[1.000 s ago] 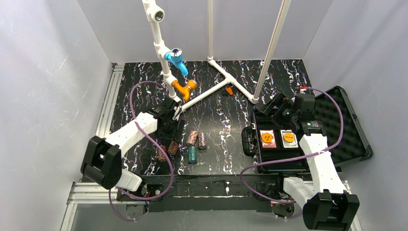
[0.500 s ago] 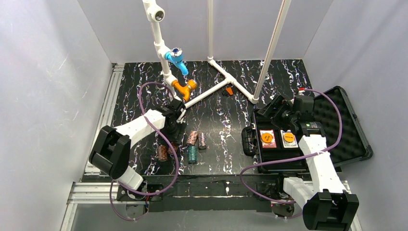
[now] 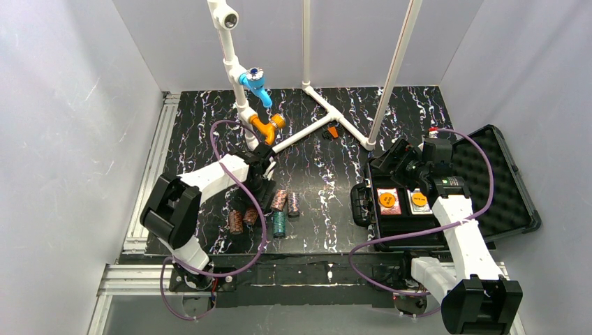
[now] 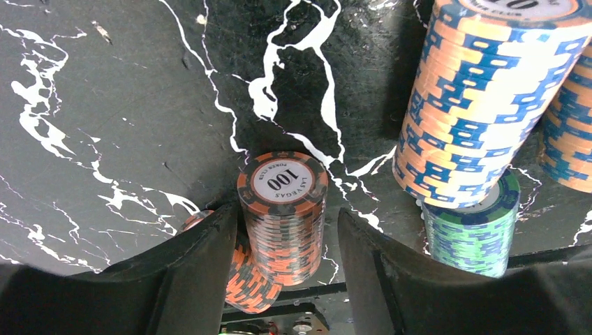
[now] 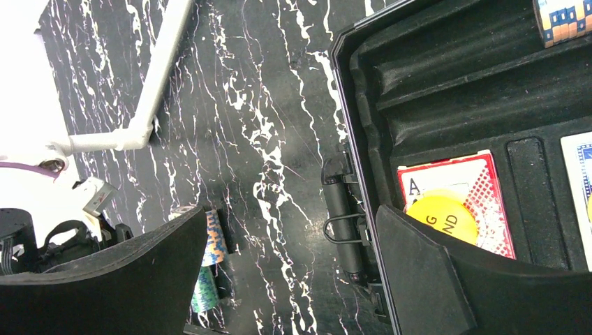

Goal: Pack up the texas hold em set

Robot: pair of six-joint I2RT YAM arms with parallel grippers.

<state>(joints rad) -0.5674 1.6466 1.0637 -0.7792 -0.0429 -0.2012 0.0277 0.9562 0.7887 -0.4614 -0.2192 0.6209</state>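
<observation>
**Left tool** (image 4: 286, 213): jaws half apart, straddling an upright reddish-brown chip stack (image 4: 283, 230) on the desk (image 4: 105, 105). A sliver of desk shows beside one finger, so no firm grip is evident. A second reddish-brown stack (image 4: 244, 289) lies partly hidden behind the other finger. A teal stack (image 4: 475, 237) stands further right.

**Right tool** (image 5: 293, 272): jaws wide and empty, hanging over the left edge of the open black case (image 5: 447, 84). A red card deck (image 5: 454, 188) and a second deck (image 3: 419, 201) lie in the case's recesses.

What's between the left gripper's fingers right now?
An upright reddish-brown chip stack, topped 100, stands between the fingers of the left gripper in the left wrist view; bare table shows on one side.
</observation>
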